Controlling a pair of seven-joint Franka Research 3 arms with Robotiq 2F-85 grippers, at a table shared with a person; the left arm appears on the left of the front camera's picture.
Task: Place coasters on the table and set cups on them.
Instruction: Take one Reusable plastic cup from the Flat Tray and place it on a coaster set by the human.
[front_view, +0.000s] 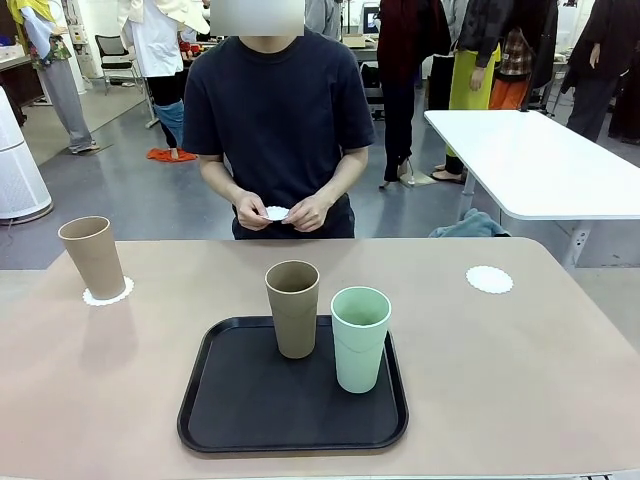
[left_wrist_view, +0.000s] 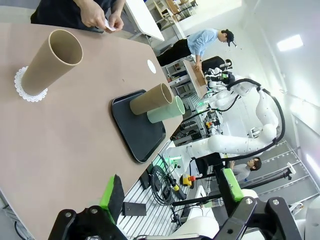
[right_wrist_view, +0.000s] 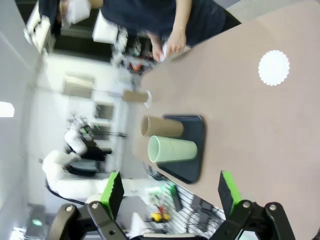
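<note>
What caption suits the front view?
Tan cup on coaster; second tan cup, mint cup on tray; bare coaster; person holding third coaster.

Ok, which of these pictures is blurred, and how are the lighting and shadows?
Front view: sharp, evenly lit, soft shadow on the beige tabletop before the left tan-brown tapered tumbler. Left wrist view: sharp but tilted, a bright ceiling light panel washing out the upper right. Right wrist view: sideways and blurred, worst around the person's hands.
</note>
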